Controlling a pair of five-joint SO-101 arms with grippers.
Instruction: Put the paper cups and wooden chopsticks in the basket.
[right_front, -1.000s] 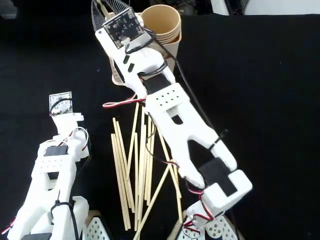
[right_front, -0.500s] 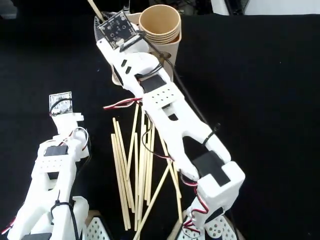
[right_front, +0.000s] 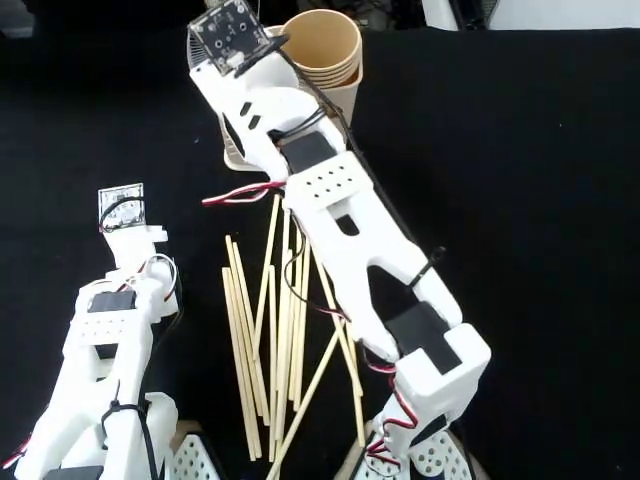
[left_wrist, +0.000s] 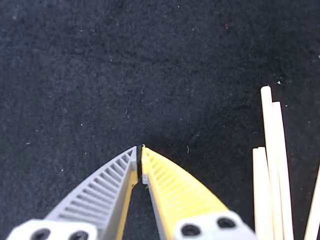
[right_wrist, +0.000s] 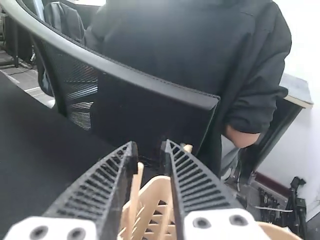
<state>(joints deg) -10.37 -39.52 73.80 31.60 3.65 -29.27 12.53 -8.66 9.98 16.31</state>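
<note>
Left gripper (left_wrist: 140, 150): tips pressed together on nothing, parked over the black table (right_front: 520, 200), well apart from the basket (right_front: 231, 155). Loose chopsticks (right_front: 272, 330) lie fanned on the table between the basket and the arm bases, not yet in.

Right gripper (right_wrist: 148, 145) hangs right over the basket, jaws apart. One chopstick (right_wrist: 135, 182) leans on one finger, not pinched, its lower end down in the basket.

We judge this as the drop step. Keep the jaws wide and lift straight up off the basket so no finger drags the stick over the rim.

The basket holds that stick, and a second tip (right_wrist: 187, 148) shows past the other finger; we can't tell the count. The nested paper cups (right_front: 320, 45) stand at the basket's right side, the top one empty. They are in the basket, not just beside it.
</note>
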